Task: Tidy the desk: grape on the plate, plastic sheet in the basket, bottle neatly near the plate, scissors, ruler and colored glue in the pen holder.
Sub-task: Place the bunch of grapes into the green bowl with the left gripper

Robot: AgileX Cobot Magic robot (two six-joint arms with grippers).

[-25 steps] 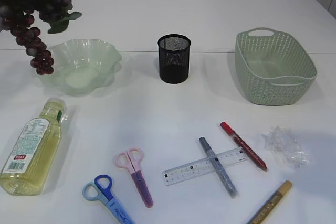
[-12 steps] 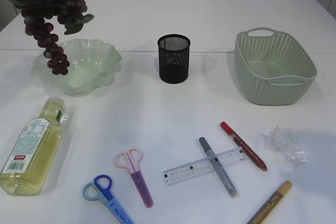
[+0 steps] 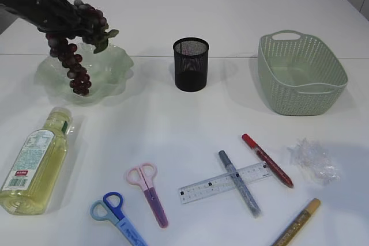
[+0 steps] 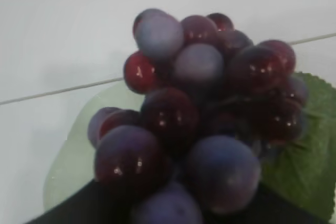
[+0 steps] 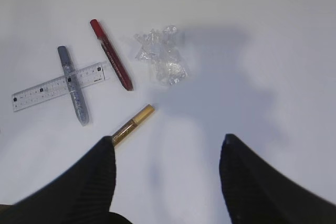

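Note:
A dark purple grape bunch hangs from my left gripper, which is starting to open at its top; its lower end dips into the pale green wavy plate. The grapes hide the jaws in the left wrist view. My right gripper hovers open above bare table, near the gold glue pen. The crumpled plastic sheet, red glue pen, and grey glue pen lying across the ruler are ahead of it. The bottle lies on its side at the left.
The black mesh pen holder stands mid-back. A green basket sits at the back right. Pink scissors and blue scissors lie near the front edge.
The left arm has carried the grape bunch rightward and down, from left of the plate to over it. Nothing else on the table has moved.

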